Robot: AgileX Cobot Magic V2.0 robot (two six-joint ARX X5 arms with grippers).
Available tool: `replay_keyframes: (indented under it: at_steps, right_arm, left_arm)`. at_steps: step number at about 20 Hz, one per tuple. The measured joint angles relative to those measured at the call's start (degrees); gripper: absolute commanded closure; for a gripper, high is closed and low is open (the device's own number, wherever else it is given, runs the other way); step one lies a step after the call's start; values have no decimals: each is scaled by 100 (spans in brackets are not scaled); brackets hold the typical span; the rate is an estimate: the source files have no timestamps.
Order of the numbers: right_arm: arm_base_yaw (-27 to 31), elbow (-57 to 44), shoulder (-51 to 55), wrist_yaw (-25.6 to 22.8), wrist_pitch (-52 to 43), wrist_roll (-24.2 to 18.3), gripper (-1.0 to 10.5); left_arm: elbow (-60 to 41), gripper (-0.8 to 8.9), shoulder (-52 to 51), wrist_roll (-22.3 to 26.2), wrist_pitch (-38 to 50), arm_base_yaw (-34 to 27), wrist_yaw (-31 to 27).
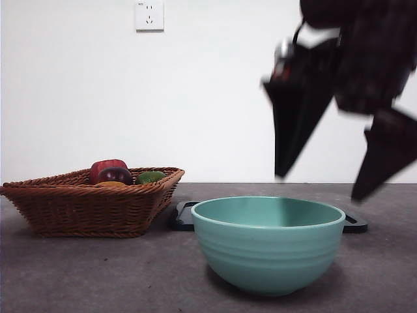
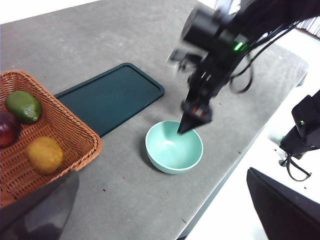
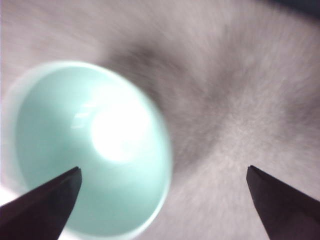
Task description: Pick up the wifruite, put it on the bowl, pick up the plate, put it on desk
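Observation:
The wifruite [image 2: 44,154], a small brownish-orange oval, lies in the wicker basket [image 2: 75,131] next to a green fruit and a dark purple one; in the front view the wifruite [image 1: 111,184] barely shows above the basket rim. The mint-teal bowl [image 1: 268,242] stands on the desk [image 1: 98,280] with nothing in it. The plate [image 2: 112,95], a flat dark teal tray, lies behind the bowl. My right gripper [image 1: 320,186] hangs open just above the bowl's [image 3: 95,150] far side, blurred. My left gripper [image 2: 162,172] is open, high above the basket's side.
The wicker basket [image 1: 91,202] sits at the left of the desk, also holding a red fruit [image 1: 106,166]. The desk's edge [image 2: 225,175] runs close beside the bowl [image 2: 174,146]. A wall socket [image 1: 149,15] is on the white wall behind.

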State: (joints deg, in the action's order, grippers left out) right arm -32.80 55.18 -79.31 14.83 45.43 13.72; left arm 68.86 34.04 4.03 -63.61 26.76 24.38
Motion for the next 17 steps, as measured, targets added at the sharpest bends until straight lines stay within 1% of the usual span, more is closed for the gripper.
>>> replay_keyframes:
  at_steps: [4, 8, 14, 17]
  right_arm:
    - [0, 160, 1126, 0, 542, -37, 396]
    - [0, 267, 2608, 0, 1019, -39, 396]
    - [0, 310, 4566, 0, 1287, -48, 397]
    - [0, 313, 5418, 0, 1408, -129, 397]
  left_arm:
    - [0, 215, 0, 2, 0, 0, 0]
    - [0, 215, 0, 2, 0, 0, 0]
    - [0, 215, 0, 0, 0, 0, 0]
    - [0, 215, 0, 0, 0, 0, 0]
